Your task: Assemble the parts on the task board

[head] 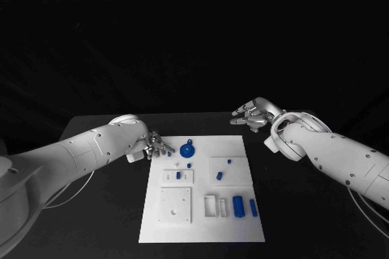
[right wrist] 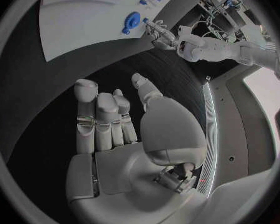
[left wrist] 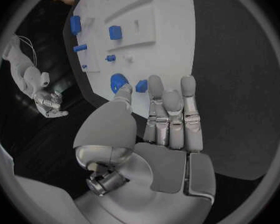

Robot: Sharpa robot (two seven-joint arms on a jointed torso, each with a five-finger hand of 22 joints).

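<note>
The white task board (head: 203,231) lies in the middle of the black table. A round blue part (head: 188,153) with a small knob sits near its far left corner, and a small blue piece (head: 168,153) lies just left of it. My left hand (head: 155,145) is down at that corner with its fingers spread and nothing in them. In the left wrist view its fingertips (left wrist: 155,82) are close to the small piece (left wrist: 141,86) and the round part (left wrist: 119,81). My right hand (head: 253,116) hangs open above the table beyond the board's far right corner, its palm (right wrist: 124,149) bare.
Near the board's front right stand a blue cylinder (head: 238,205) and a thinner blue piece (head: 253,207). Small blue pegs (head: 220,173) dot the middle. A white raised block (head: 176,204) and white frames (head: 215,207) sit at the front. Bare black table flanks the board.
</note>
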